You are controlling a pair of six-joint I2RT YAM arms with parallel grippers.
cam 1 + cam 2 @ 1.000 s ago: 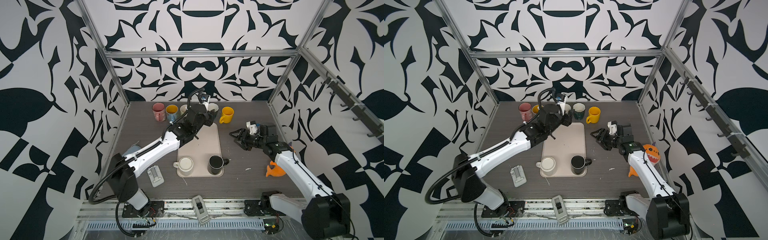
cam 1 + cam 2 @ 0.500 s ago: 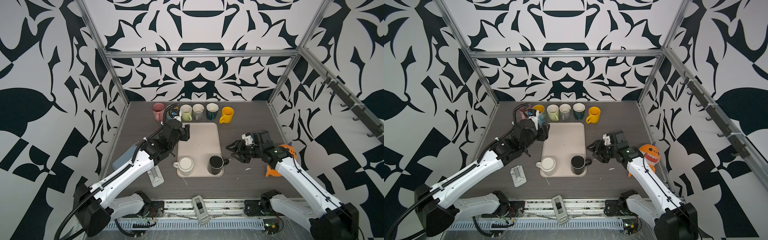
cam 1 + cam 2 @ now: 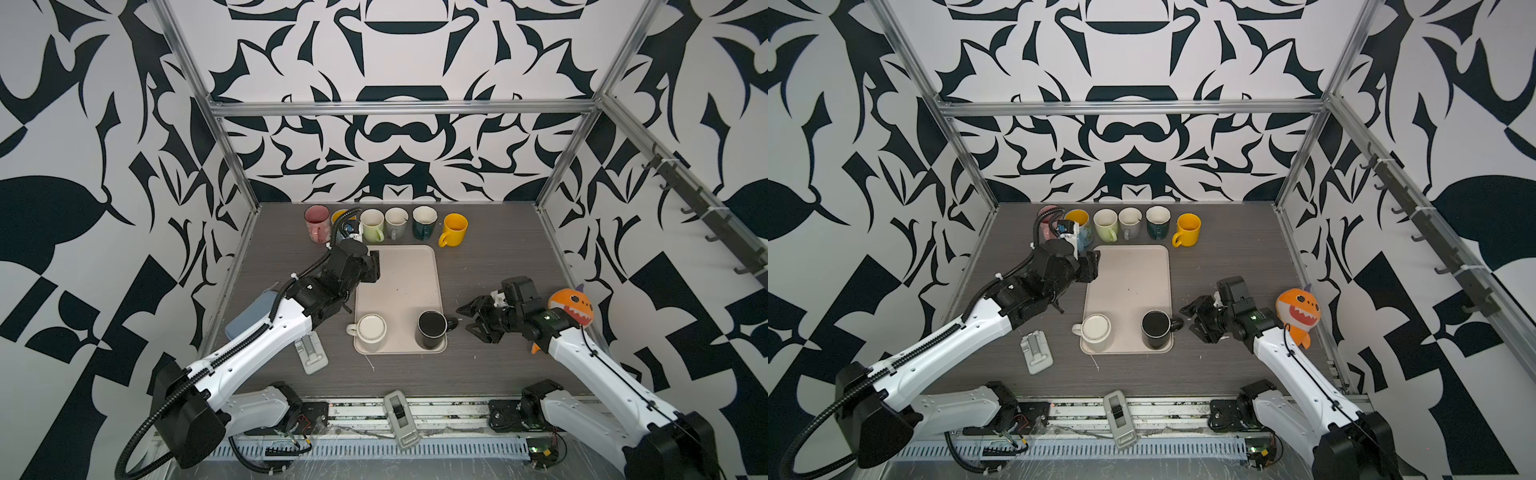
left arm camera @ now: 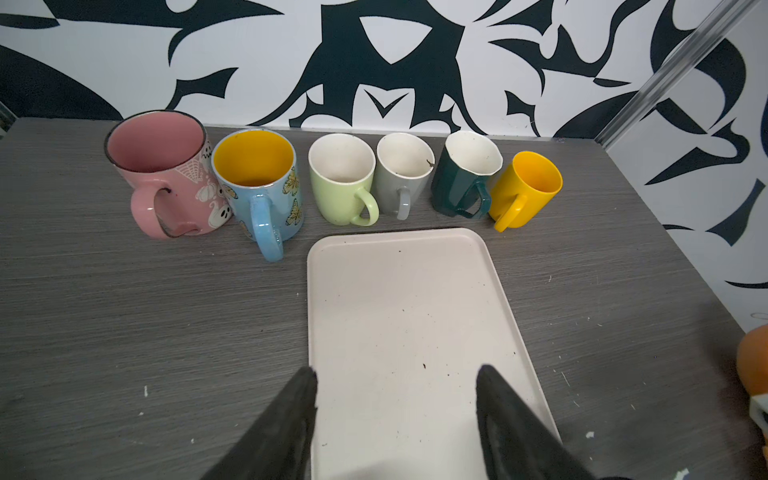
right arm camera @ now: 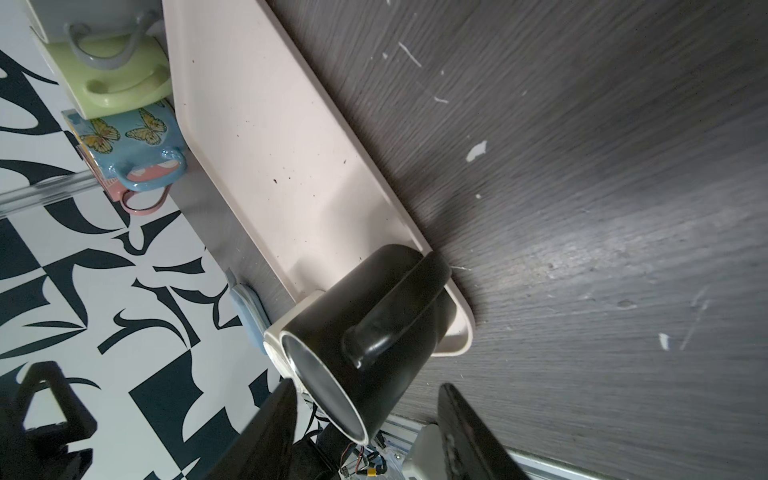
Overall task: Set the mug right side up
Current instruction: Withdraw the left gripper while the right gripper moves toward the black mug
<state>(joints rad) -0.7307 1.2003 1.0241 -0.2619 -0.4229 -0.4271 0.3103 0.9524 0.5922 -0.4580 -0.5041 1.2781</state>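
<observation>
A black mug (image 3: 431,329) (image 3: 1155,328) (image 5: 374,316) stands on the front right corner of the beige tray (image 3: 399,282) (image 3: 1129,282). Its handle points right, and I cannot tell which end is up. A cream mug (image 3: 371,328) (image 3: 1096,330) stands bottom up on the front left corner. My right gripper (image 3: 465,319) (image 3: 1187,319) (image 5: 365,388) is open, turned on its side, its tips just right of the black mug's handle and holding nothing. My left gripper (image 3: 372,268) (image 3: 1092,266) (image 4: 397,374) is open and empty over the tray's (image 4: 395,311) far left edge.
Several upright mugs (image 3: 372,224) (image 4: 340,178) line the back of the table. An orange shark toy (image 3: 571,305) sits behind my right wrist. A blue-grey pad (image 3: 249,316) and a grey clip (image 3: 311,353) lie front left, a grey device (image 3: 401,415) on the front rail.
My left arm has drawn back from the row of mugs to the tray's left edge. My right gripper has come forward to the black mug's handle, jaws slightly narrower.
</observation>
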